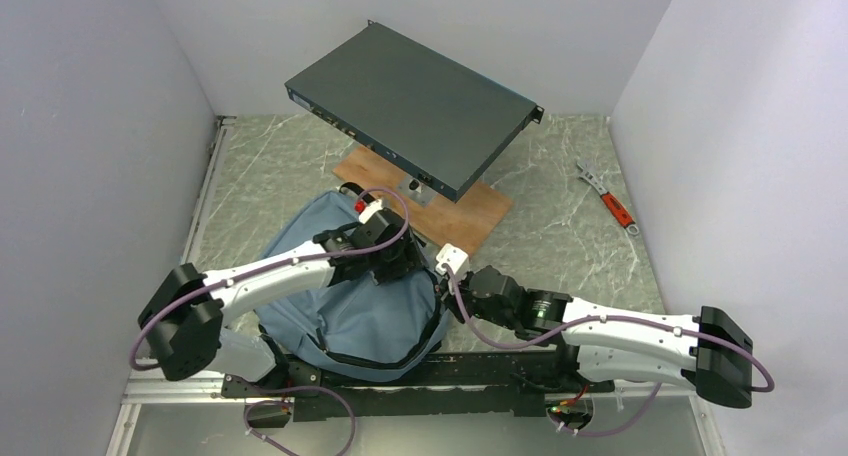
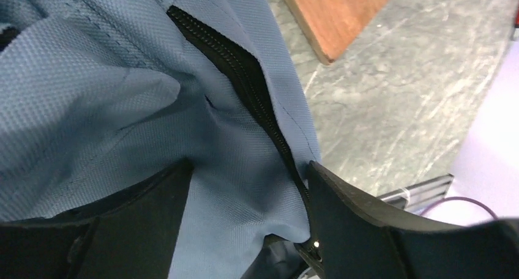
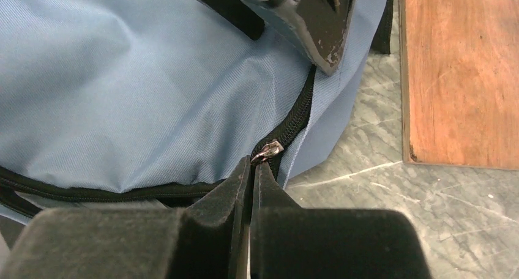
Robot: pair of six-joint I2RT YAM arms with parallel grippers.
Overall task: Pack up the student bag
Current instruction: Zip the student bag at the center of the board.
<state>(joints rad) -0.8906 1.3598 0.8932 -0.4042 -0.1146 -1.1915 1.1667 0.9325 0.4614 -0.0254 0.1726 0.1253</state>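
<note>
From above, the student bag (image 1: pixel 330 321) lies slumped at the bench's (image 1: pixel 560 246) near edge, left of centre, just short of a wooden board (image 1: pixel 475 211) that sits beneath a dark metal box (image 1: pixel 415 106). A wrench (image 1: pixel 608 201) lies toward the right edge. Both arms meet over the bag's right side, though their fingertips are hard to make out here.

The left wrist view shows the left tool (image 2: pixel 250 167) released, jaws spread wide astride blue fabric and the black zipper (image 2: pixel 245 77).

The right wrist view shows the right tool (image 3: pixel 252 166) clenched on the metal zipper pull (image 3: pixel 269 150).
</note>
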